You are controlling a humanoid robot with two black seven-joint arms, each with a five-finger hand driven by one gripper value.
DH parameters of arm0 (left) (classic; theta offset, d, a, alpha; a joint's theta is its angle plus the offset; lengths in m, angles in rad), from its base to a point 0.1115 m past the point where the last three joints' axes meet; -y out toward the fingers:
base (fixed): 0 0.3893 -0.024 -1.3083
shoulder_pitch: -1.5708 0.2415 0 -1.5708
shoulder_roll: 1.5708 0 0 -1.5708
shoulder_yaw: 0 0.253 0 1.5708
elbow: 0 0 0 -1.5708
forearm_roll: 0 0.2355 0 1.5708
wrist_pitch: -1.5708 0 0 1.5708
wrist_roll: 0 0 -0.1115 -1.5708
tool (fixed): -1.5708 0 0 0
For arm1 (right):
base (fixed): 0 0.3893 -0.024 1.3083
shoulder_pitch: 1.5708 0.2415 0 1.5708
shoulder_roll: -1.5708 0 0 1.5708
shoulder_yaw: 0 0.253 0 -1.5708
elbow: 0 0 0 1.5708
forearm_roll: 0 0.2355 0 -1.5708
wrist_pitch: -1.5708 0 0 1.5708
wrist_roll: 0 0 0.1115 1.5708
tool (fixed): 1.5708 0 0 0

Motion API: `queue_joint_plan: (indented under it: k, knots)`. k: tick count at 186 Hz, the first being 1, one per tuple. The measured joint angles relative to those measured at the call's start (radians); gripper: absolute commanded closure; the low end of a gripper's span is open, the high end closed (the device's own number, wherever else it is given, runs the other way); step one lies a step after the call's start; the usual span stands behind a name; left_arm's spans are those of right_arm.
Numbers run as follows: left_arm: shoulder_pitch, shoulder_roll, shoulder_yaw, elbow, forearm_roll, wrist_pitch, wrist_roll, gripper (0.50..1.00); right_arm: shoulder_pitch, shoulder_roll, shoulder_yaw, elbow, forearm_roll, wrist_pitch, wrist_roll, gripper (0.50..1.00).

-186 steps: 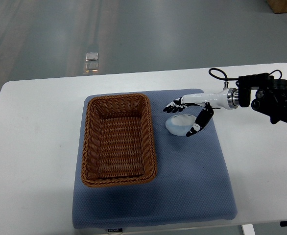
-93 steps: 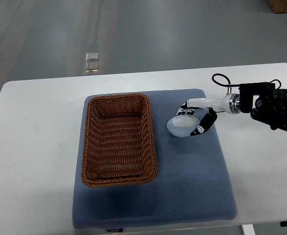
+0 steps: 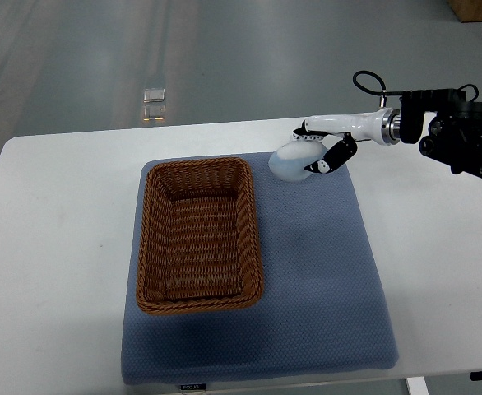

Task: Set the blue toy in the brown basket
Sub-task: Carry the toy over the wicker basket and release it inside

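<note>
toy in my grip, off to the basket's far right

my right hand [image 3: 317, 148] reaches in from the right edge with its fingers [image 3: 333, 155] curled around the pale blue toy [image 3: 290, 163], thumb side on top and the dark-tipped digits wrapped under its right flank. the toy sits in my grasp over the far edge of the blue mat [image 3: 323, 271], just beyond the brown basket's [image 3: 198, 234] far right corner and apart from its rim. a faint shadow lies on the mat below the toy. the basket rests on the left part of the mat, on the white table [image 3: 52, 247].
</note>
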State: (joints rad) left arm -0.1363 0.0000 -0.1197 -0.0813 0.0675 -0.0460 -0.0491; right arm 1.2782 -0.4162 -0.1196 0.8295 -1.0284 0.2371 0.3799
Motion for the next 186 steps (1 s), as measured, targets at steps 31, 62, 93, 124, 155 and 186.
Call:
queue_joint_plan:
  k: [31,62,93,124,155,186]
  knots:
    - [0.000,0.000,0.001,0.000,0.000,0.000,0.000,0.500,0.081,0.083,-0.001,-0.001,0.001,0.004,0.001,1.000]
    - [0.000,0.000,0.000,0.001,-0.001,0.000,0.000,0.500,0.112,0.207,-0.022,-0.005,-0.008,0.012,0.001,1.000]
    - [0.000,0.000,-0.001,0.000,-0.002,0.001,0.000,0.500,0.113,0.316,-0.090,-0.062,-0.015,0.017,0.001,1.000]
    - [0.000,0.000,-0.002,0.000,-0.002,0.001,0.000,0.500,0.100,0.369,-0.105,-0.114,-0.018,0.010,0.002,0.785]
    - [0.000,0.000,-0.003,0.000,-0.002,0.001,0.000,0.500,0.083,0.385,-0.106,-0.126,-0.014,-0.030,0.006,0.654]
    - [0.000,0.000,-0.004,0.000,-0.002,0.001,0.000,0.500,0.069,0.392,-0.104,-0.127,-0.004,-0.068,0.000,0.607]
